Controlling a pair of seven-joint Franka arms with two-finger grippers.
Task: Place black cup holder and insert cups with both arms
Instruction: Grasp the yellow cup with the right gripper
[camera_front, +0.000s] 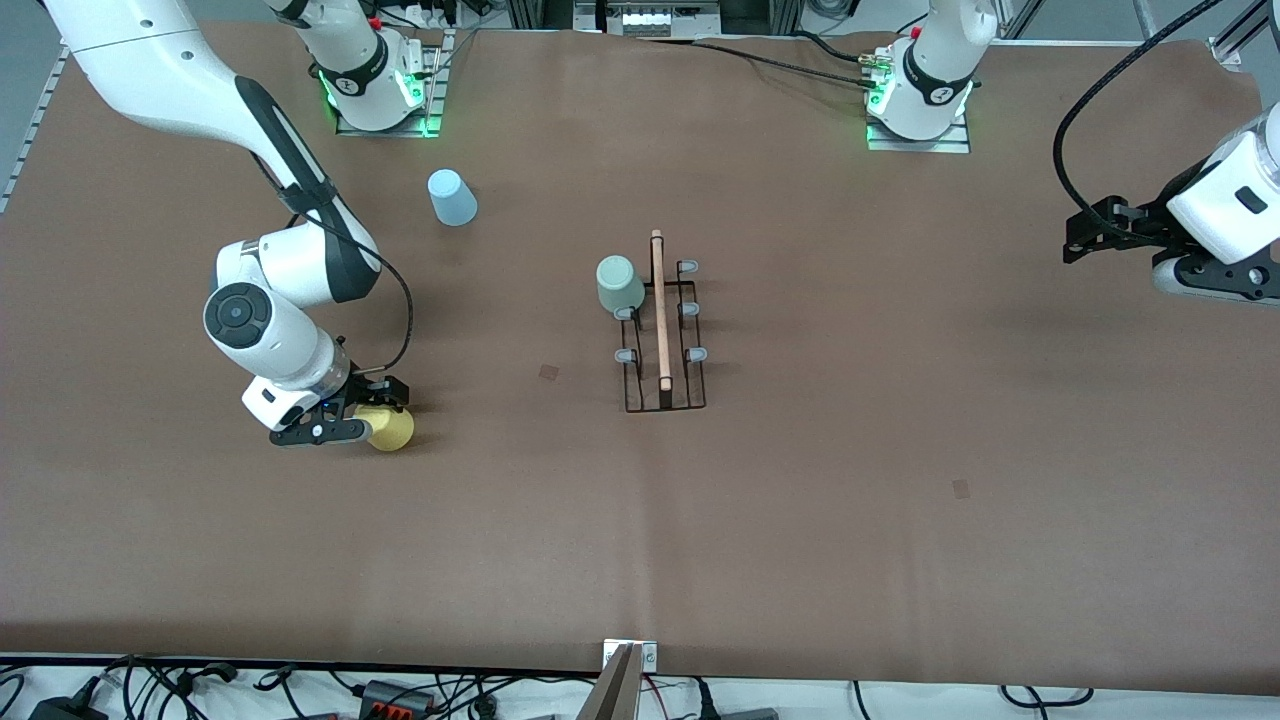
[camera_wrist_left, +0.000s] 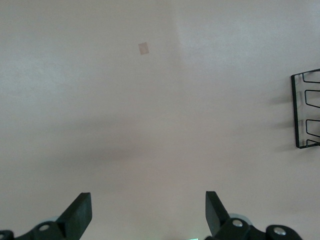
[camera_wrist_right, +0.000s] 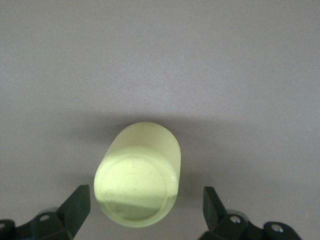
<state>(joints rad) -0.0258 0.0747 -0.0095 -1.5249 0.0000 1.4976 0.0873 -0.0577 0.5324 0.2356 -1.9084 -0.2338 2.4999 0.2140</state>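
The black cup holder (camera_front: 662, 335) stands mid-table, a mint-green cup (camera_front: 620, 285) on its peg at about ten o'clock from the rack's middle. The right gripper (camera_front: 375, 425), jaws released, straddles the yellow cup (camera_front: 390, 428) without clasping it. The light-blue cup (camera_front: 452, 197) sits upside down near the right arm's base. The left gripper (camera_front: 1085, 232) waits, jaws released, over the left arm's end of the table.

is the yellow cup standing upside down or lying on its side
Upside down: in the right wrist view the yellow cup shows its closed flat base facing up, walls widening toward the table, between the open fingers of the right hand.
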